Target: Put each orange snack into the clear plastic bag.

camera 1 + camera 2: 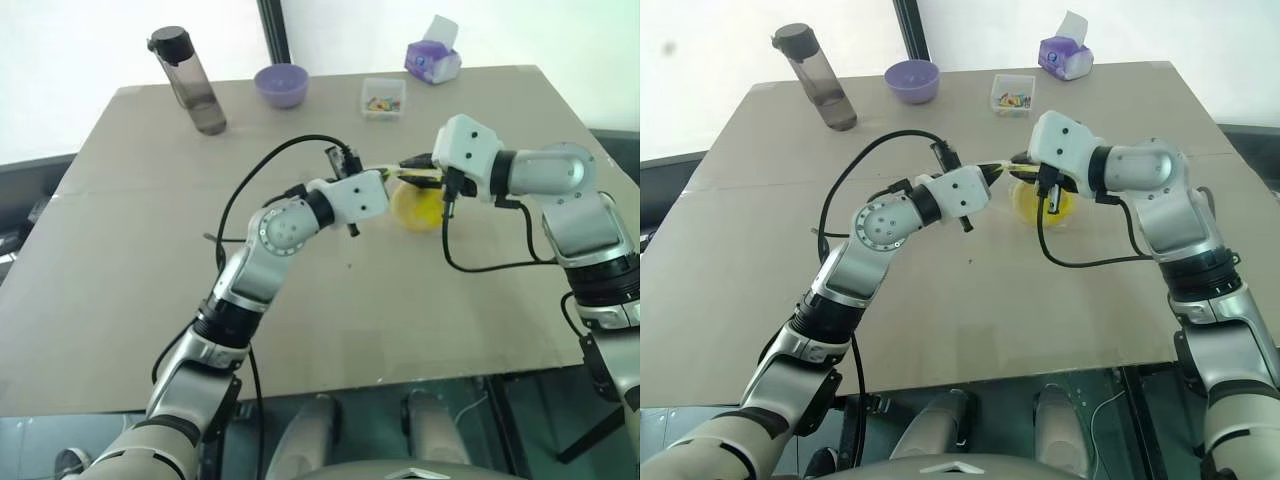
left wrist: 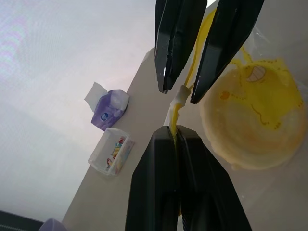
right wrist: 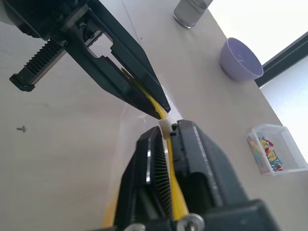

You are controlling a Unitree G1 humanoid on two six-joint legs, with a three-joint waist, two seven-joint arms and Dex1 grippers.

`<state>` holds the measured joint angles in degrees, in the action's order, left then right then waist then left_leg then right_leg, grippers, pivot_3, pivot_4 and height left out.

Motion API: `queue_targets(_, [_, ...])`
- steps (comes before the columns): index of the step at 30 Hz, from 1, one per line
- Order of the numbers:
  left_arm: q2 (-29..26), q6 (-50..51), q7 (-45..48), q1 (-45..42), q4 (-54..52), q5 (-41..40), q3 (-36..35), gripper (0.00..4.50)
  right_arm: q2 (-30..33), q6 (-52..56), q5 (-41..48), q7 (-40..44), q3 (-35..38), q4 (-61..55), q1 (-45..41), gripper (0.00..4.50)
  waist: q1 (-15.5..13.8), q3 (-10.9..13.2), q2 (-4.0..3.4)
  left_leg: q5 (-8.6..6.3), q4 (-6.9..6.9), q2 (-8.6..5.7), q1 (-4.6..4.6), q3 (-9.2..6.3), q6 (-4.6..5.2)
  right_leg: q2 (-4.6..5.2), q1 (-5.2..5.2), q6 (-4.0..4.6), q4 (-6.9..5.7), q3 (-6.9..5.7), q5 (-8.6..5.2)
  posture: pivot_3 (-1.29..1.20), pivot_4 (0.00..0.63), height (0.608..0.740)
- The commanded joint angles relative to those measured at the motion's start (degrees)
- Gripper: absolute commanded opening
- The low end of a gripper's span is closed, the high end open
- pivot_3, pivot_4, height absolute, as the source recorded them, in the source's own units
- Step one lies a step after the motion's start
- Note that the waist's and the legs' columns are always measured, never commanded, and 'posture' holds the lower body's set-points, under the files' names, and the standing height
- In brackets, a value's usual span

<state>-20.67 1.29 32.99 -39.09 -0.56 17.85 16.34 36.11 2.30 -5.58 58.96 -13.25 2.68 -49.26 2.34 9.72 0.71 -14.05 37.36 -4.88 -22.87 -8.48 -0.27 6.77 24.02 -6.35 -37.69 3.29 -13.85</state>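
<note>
I have the left gripper [image 2: 175, 132] clamped on the yellow seal strip of the clear plastic bag [image 2: 250, 62], the right gripper [image 3: 169, 126] pinching that strip beside it. The orange snack [image 1: 415, 208] sits inside the bag at mid-table. Beyond stand a small clear box [image 1: 384, 97], purple bowl [image 1: 281, 85], bottle [image 1: 190, 80] and tissue pack [image 1: 432, 58]

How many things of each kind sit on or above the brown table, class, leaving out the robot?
Dark translucent water bottle: 1
Purple bowl: 1
Small clear box of coloured bits: 1
Purple tissue pack: 1
Round yellow-orange snack: 1
Clear plastic bag with yellow seal strip: 1
Total: 6
</note>
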Motion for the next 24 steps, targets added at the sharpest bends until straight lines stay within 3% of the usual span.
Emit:
queue_targets(1, [0.13,-0.57,-0.48,-0.56,-1.44,-0.16,-0.25,0.00,0.12,-0.20,0.65,0.00,0.60,-1.98,-1.07,0.04,-0.01,0.00,0.00,0.00,0.00,0.00,0.00,0.00,0.00,0.00,0.00,0.00,0.00,0.00,0.00,0.00,0.150,0.739])
queue_targets(13, [0.00,-0.72,-0.61,-0.25,-1.53,-0.12,-0.34,0.00,1.13,-0.89,-0.24,-0.29,1.12,-0.38,-1.30,0.04,0.00,0.00,0.00,0.00,0.00,0.00,0.00,0.00,0.00,0.00,0.00,0.00,0.00,0.00,0.00,0.00,0.150,0.739])
queue_targets(24, [-4.34,-2.79,-1.02,-0.84,1.54,0.18,-2.90,0.00,7.98,-2.11,-0.94,-0.50,3.73,2.99,0.16,0.04,-0.03,0.00,0.00,0.00,0.00,0.00,0.00,0.01,0.00,0.00,0.00,0.00,0.01,0.00,0.00,0.00,0.150,0.739])
